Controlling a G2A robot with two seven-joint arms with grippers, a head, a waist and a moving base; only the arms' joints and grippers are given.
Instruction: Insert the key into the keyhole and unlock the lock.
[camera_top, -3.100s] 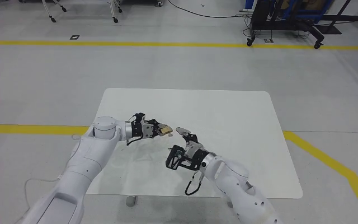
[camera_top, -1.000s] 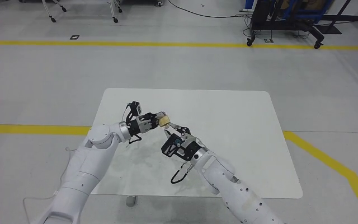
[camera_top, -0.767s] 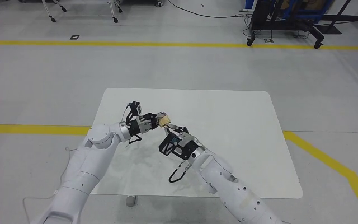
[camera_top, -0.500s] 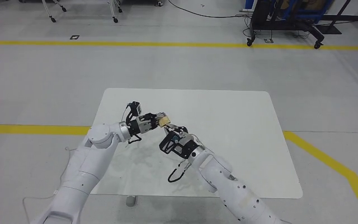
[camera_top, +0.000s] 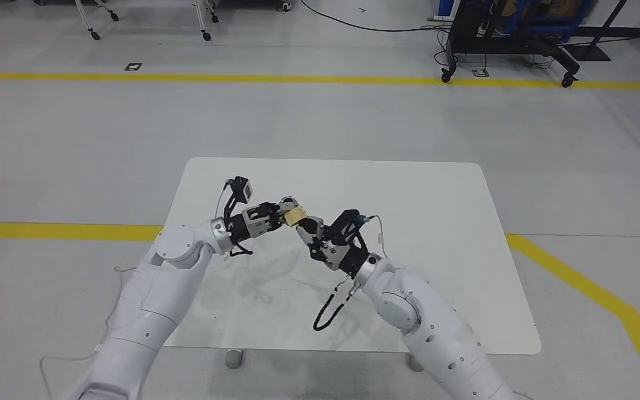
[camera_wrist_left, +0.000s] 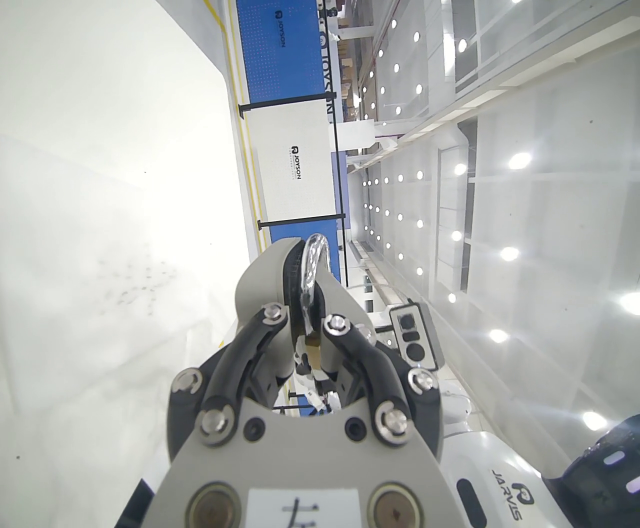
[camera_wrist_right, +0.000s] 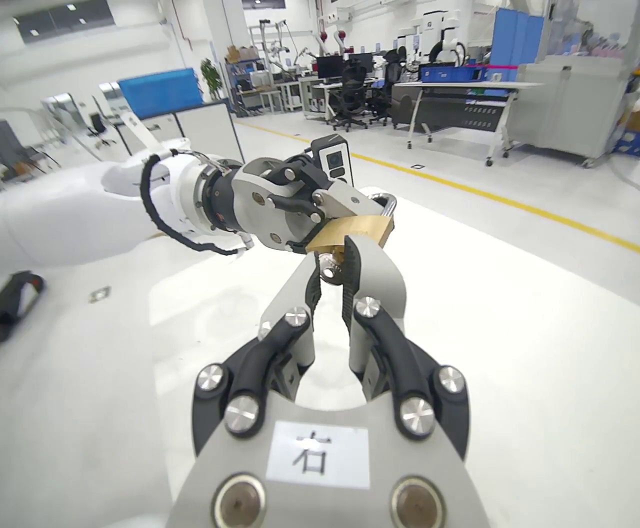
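Left gripper (camera_wrist_left: 307, 285) clamped the lock (camera_wrist_right: 357, 231) aloft, keyhole toward the right gripper (camera_wrist_right: 332, 255), which pinched the key (camera_wrist_right: 328, 261) at it.

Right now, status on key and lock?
Left end effector shut on lock. Right end effector shut on key, key at lock's base, insertion unclear. Both held above table.

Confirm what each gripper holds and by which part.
Left gripper clamps the lock by its shackle. Right gripper pinches the key by its head, right against the lock's underside.
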